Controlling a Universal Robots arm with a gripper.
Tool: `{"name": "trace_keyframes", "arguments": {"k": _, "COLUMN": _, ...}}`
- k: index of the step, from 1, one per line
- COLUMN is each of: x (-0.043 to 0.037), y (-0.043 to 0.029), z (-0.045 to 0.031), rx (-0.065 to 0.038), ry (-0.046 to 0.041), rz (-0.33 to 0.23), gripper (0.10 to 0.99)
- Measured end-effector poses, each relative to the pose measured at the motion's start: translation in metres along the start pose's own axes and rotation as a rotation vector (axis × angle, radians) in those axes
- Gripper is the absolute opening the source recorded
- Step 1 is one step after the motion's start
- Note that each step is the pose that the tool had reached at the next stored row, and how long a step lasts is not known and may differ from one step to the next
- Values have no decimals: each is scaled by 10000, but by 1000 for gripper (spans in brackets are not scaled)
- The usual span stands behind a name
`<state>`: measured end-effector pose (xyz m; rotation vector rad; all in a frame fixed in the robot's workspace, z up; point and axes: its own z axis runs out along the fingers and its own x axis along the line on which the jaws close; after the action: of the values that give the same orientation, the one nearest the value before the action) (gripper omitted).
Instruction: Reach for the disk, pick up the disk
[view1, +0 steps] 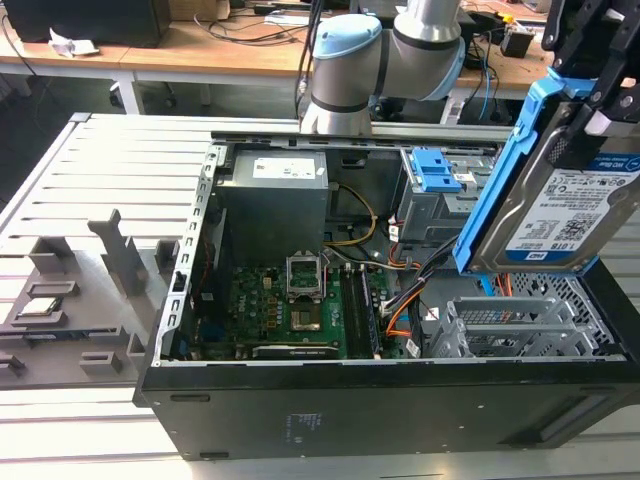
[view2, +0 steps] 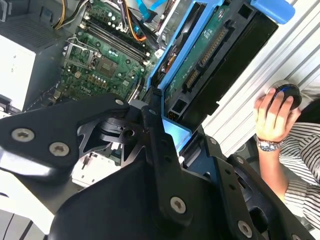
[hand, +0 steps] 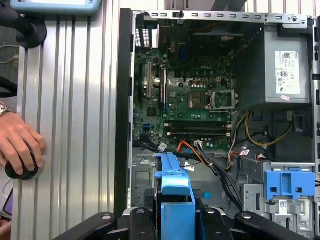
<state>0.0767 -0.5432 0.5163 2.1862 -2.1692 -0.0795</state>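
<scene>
Gripper (view2: 172, 132): black fingers (view2: 155, 145) clamped tight on the disk's blue rail.
Disk (view1: 570, 215): lifted clear, hanging tilted above the open computer case (view1: 400, 410), at about two o'clock from the motherboard (view1: 290, 310).
Person's hand (hand: 20, 145): resting on a mouse on the table beside the case.

A white-and-blue label (view1: 578, 212) covers the face of the disk (view1: 530, 235), raised at the exterior view's right. It carries barcodes and rows of small black print too fine to make out. A white sticker (view1: 288, 168) with grey print lies on top of the grey power supply (view1: 272, 215), at the far side of the open computer case (view1: 300, 420). A small white sticker (view1: 465, 179) sits on the blue-tabbed drive cage (view1: 432, 210). In the first wrist view, short white lettering is printed on the green motherboard (hand: 197, 107). Nothing else is legible.
</scene>
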Motion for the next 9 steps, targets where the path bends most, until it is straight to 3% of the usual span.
{"name": "trace_keyframes", "arguments": {"k": 9, "x": 0, "y": -90, "z": 32, "rx": -54, "ry": 0, "rz": -1, "gripper": 369}}
